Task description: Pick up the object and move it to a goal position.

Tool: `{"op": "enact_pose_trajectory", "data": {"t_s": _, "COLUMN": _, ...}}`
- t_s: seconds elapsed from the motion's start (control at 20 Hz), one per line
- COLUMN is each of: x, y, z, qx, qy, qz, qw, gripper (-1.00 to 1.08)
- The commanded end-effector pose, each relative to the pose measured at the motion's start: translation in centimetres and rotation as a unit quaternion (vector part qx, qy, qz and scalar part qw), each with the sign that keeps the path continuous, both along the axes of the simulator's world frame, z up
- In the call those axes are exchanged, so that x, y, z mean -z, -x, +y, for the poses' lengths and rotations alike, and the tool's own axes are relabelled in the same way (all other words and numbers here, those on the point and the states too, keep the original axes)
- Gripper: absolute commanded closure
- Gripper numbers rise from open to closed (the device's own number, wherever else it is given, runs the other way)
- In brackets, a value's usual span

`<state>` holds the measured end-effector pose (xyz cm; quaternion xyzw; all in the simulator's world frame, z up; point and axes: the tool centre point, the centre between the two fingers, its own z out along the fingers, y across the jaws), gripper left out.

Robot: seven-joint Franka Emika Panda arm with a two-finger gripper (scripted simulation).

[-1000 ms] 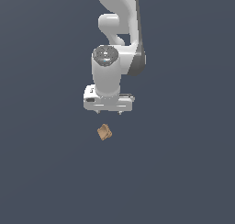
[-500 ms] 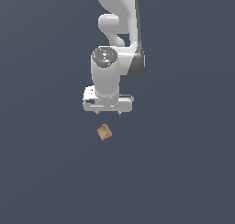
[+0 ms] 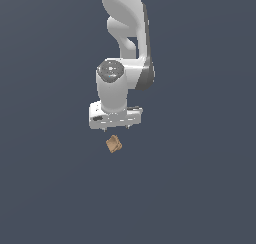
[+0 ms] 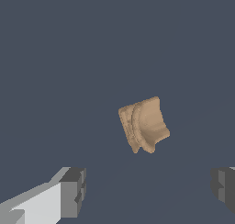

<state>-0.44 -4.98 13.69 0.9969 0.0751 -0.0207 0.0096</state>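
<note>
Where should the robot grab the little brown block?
Probably across the brown block's two flatter side faces, coming straight down from above. It lies tilted, with a scooped face showing, so the open gripper may need turning until its jaws match those sides.

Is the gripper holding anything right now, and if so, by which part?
Nothing is held. The gripper is open, its fingers spread wide, and the tan block lies apart from both of them. In the exterior view the block sits below the gripper, untouched.
</note>
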Motion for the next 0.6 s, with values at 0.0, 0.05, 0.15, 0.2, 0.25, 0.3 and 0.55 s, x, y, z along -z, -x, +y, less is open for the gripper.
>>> {"op": "enact_pose_trajectory", "data": {"t_s": 0.0, "x": 0.8, "y": -0.4, "z": -0.3, "qx": -0.027, "qy": -0.002, "qz": -0.002, "qw": 0.9996, "gripper": -0.92}}
{"op": "enact_pose_trajectory", "data": {"t_s": 0.05, "x": 1.2, "y": -0.5, "z": -0.5, "qx": -0.04, "qy": -0.003, "qz": -0.004, "qw": 0.9992, "gripper": -0.92}}
{"op": "enact_pose_trajectory", "data": {"t_s": 0.15, "x": 1.8, "y": -0.9, "z": -0.7, "qx": -0.064, "qy": -0.005, "qz": -0.006, "qw": 0.9979, "gripper": -0.92}}
{"op": "enact_pose_trajectory", "data": {"t_s": 0.2, "x": 2.2, "y": -1.0, "z": -0.9, "qx": -0.074, "qy": -0.006, "qz": -0.007, "qw": 0.9972, "gripper": -0.92}}
{"op": "enact_pose_trajectory", "data": {"t_s": 0.25, "x": 2.5, "y": -1.1, "z": -1.0, "qx": -0.085, "qy": -0.007, "qz": -0.008, "qw": 0.9963, "gripper": -0.92}}
{"op": "enact_pose_trajectory", "data": {"t_s": 0.3, "x": 2.8, "y": -1.3, "z": -1.1, "qx": -0.094, "qy": -0.008, "qz": -0.009, "qw": 0.9955, "gripper": -0.92}}
{"op": "enact_pose_trajectory", "data": {"t_s": 0.55, "x": 3.9, "y": -1.7, "z": -1.5, "qx": -0.133, "qy": -0.011, "qz": -0.014, "qw": 0.9909, "gripper": -0.92}}
